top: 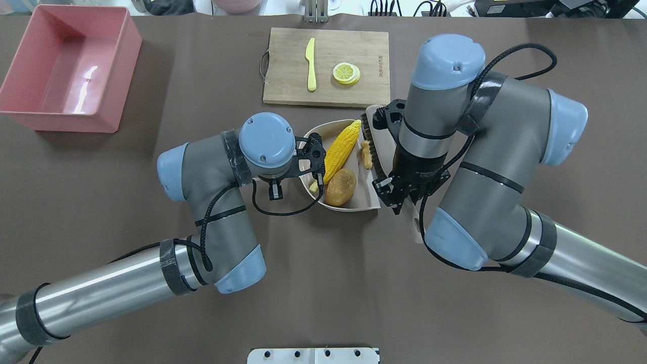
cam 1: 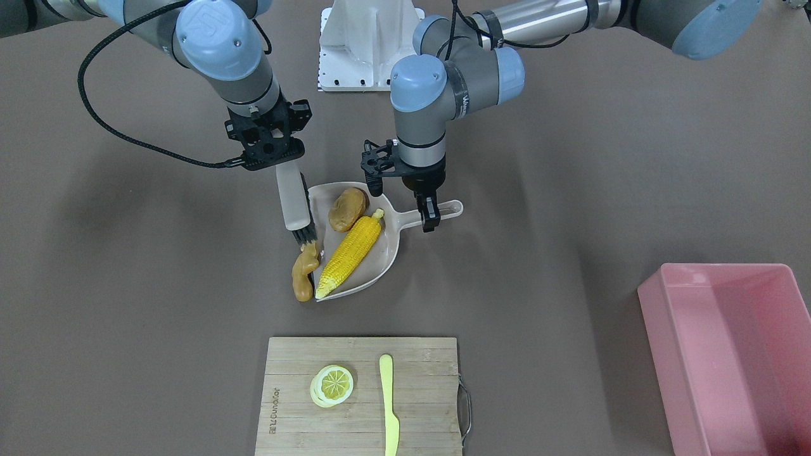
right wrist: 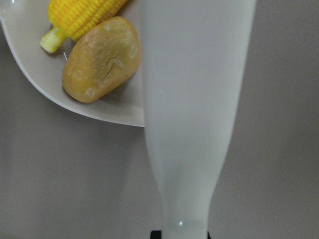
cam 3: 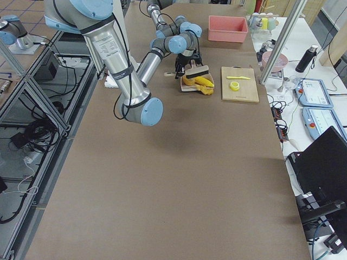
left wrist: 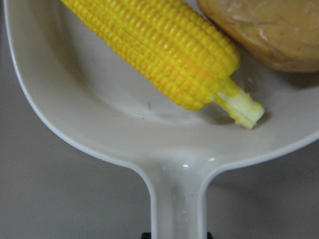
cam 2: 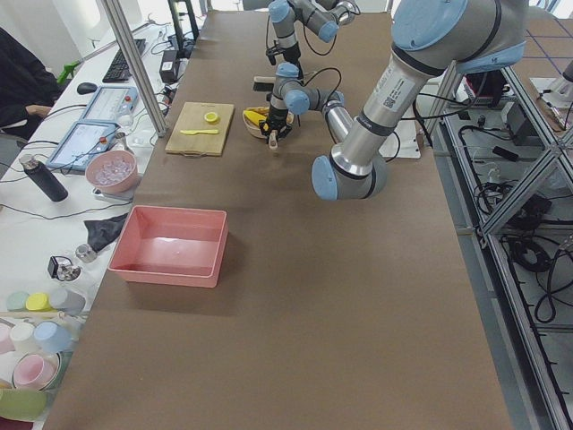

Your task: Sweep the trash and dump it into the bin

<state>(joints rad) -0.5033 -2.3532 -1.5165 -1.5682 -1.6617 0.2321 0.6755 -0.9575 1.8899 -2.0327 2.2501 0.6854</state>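
The yellow corn cob [cam 1: 351,253] and the brown potato [cam 1: 347,209] lie inside the beige dustpan [cam 1: 380,263]. The tan-orange ginger root [cam 1: 304,272] lies on the table right at the pan's open edge. My left gripper [cam 1: 429,215] is shut on the dustpan handle [left wrist: 179,199]. My right gripper [cam 1: 288,170] is shut on the brush handle [right wrist: 194,99], and the dark bristles [cam 1: 304,235] are held up above the ginger. The pink bin [cam 1: 728,354] stands apart at my far left [top: 65,65] and looks empty.
A bamboo cutting board [cam 1: 361,418] lies just beyond the dustpan, with a lemon slice [cam 1: 332,384] and a yellow-green plastic knife [cam 1: 388,405] on it. The white robot base [cam 1: 367,44] is at the near edge. Bare brown table lies between dustpan and bin.
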